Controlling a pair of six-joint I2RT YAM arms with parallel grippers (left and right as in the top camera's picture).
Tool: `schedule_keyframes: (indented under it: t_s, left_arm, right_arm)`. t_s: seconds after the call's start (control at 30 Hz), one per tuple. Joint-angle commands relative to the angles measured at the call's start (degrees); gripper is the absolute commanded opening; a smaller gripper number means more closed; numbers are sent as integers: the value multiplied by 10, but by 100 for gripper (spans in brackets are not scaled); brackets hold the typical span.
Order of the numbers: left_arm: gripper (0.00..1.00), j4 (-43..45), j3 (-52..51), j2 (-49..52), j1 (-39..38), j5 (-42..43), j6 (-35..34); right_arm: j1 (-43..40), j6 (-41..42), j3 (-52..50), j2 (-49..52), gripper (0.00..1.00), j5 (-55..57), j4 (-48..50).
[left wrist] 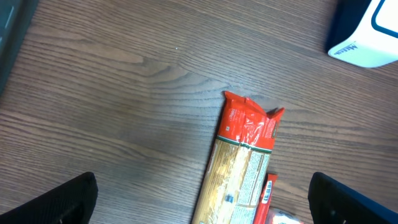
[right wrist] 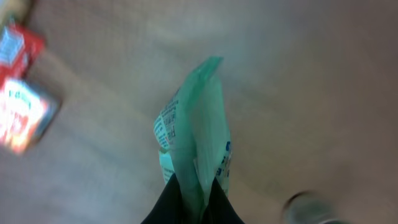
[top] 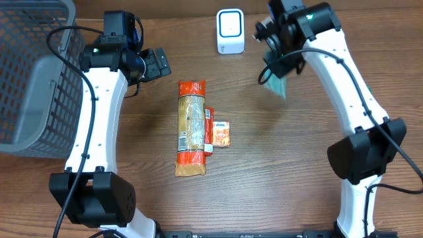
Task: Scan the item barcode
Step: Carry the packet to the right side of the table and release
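**Wooden table: green packet hanging in the right gripper, near the scanner**

Dark wood-grain table (top: 264, 165) filled the overhead view. At its far left edge sat a grey mesh basket (top: 26, 73). Just right of it, the left gripper (top: 157, 64) hovered over bare wood with its jaws spread wide and nothing between them; in the left wrist view its two black fingers (left wrist: 59, 200) showed only at the bottom corners.

Near the middle lay a long pasta packet with red ends (top: 192, 129), flat and running lengthwise away from the robot. A narrow red packet (top: 209, 130) lay touching its right side, and a small orange packet (top: 222, 133) lay beside that.

Further back and to the right stood a white scanner box with a blue-ringed face (top: 230, 31).

Right of the scanner, and apart from it, the right gripper (top: 272, 70) was closed tight on the edge of a green packet (top: 277, 86), which hung clear of the other goods. The right wrist view was blurred; a patch of small print on the packet's side may have been its label, but no barcode could be made out.
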Motion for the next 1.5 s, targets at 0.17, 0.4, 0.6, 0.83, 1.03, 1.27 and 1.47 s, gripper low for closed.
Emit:
schedule_keyframes:
  t_s: [0.17,0.4,0.6,0.83,1.03,1.27,1.47]
  left_arm:
    - [100,1,2,5,-1,-5,7]
    - [99,1,2,5,-1,-5,7]
    - [99,1,2,5,-1,-5,7]
    - [99,1,2,5,-1,-5,7]
    - [99,1,2,5,-1,-5,7]
    - [100,1,2,5,-1,-5,7]
    - [100,1,2,5,-1,-5,7]
  right_arm:
    - [-73,9,-198,8,4,-39,24]
    - [-102,9,-311,8,58,38,84]
    - [-101,108,-249,5,72,97,91]
    - [-101,271,-158,4,70,-84,37]
    - [-100,340,-229,4,10,-159,44]
    - [-77,352,-341,4,5,-157,124]
    - [-56,351,-398,4,5,-67,144]
